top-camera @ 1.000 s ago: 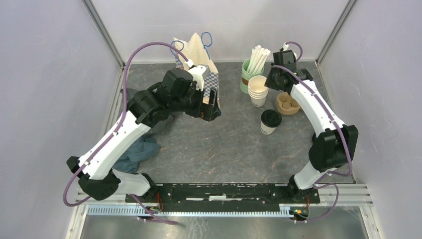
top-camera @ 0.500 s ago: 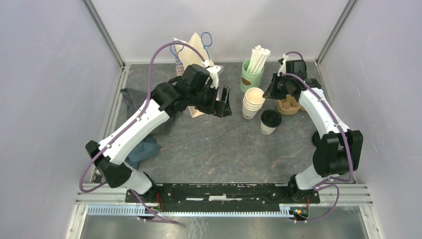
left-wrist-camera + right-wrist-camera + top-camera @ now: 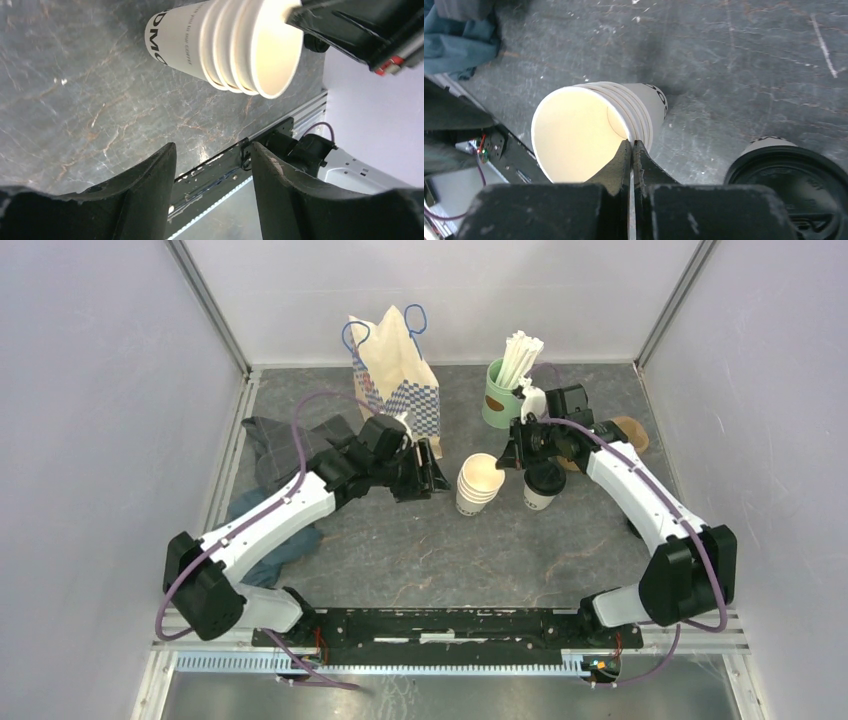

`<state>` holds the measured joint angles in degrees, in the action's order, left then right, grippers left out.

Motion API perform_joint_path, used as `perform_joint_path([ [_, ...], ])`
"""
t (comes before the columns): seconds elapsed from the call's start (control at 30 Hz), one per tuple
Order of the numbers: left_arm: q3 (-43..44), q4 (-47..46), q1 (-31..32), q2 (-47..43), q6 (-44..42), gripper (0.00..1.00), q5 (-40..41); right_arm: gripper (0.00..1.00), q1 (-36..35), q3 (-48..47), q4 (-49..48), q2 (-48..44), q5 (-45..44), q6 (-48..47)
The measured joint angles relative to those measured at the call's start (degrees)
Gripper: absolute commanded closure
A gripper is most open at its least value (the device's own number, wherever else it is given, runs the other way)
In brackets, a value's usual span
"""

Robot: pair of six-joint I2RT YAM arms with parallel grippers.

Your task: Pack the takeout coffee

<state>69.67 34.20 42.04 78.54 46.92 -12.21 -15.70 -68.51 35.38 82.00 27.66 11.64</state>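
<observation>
Top external view, described from near to far. Nearest the arm bases, on the left, a blue-grey cloth lies crumpled on the dark counter. At mid-counter the left claw is open, its jaws parted and holding nothing. It is aimed at a stack of white paper cups just beside it. The right claw is closed on the rim of the uppermost cup of that stack. Right wrist view: one finger lies inside the cup mouth and the other outside, pressed together on the paper wall. Whether the base of the stack rests on the counter cannot be told. Just right of the stack, and apart from it, a single white cup with a black lid stands upright. Farther back, a brown pulp carrier is partly hidden. A green cup of white straws stands beyond the lidded cup. To its left a paper bag with blue check print and blue handles stands upright. Left wrist view: the open mouth of the stack lies beyond the parted fingers, with the tip of the right claw touching its rim
</observation>
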Motion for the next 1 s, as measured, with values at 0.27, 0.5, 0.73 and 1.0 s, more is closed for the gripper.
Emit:
perform_joint_path([
  [0.27, -17.1, -16.1, -0.3, -5.6, 15.9, 0.27, -0.8, 1.00, -1.9, 3.3, -0.6, -4.5, 0.9, 0.1],
  [0.5, -20.5, -22.7, -0.3, -5.7, 22.0, 0.21, -1.4, 1.00, -2.8, 4.3, -0.8, -4.9, 0.9, 0.1],
  [0.73, -20.9, -26.2, -0.3, -5.7, 23.6, 0.32, -1.4, 1.00, -4.6, 5.7, -1.0, -5.2, 0.9, 0.7],
  [1.0, -21.8, -26.2, -0.3, -5.7, 23.6, 0.39, -1.2, 1.00, -5.2, 6.6, -1.9, -5.9, 0.8, 2.1],
])
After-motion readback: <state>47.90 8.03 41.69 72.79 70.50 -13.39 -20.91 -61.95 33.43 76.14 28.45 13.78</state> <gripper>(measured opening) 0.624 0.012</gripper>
